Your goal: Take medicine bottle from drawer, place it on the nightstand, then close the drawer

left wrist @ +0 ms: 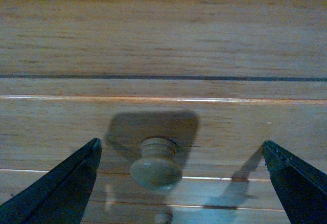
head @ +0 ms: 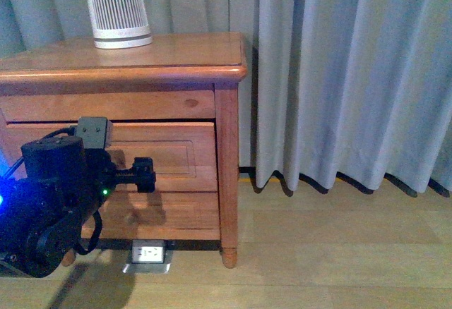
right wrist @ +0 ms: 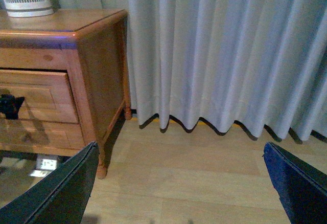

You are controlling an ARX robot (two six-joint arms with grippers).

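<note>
The honey-brown nightstand (head: 141, 58) stands at the left, and its upper drawer (head: 173, 150) juts slightly out of the frame. The drawer's inside is hidden and the medicine bottle is out of view. My left gripper (head: 145, 173) points at the drawer front. In the left wrist view the left gripper (left wrist: 181, 143) is open, with the round knob (left wrist: 156, 166) between its fingers (left wrist: 66, 183), touching neither. My right gripper (right wrist: 180, 146) is open over bare floor, well right of the nightstand (right wrist: 97, 65), with nothing between its fingers (right wrist: 301, 183).
A large white ribbed device (head: 116, 9) stands on the nightstand's top at the back left. The lower drawer (head: 180, 210) sits under the upper one. Grey curtains (head: 339, 76) hang to the wooden floor (head: 339, 252) on the right. A small metal floor plate (head: 148, 255) lies under the nightstand.
</note>
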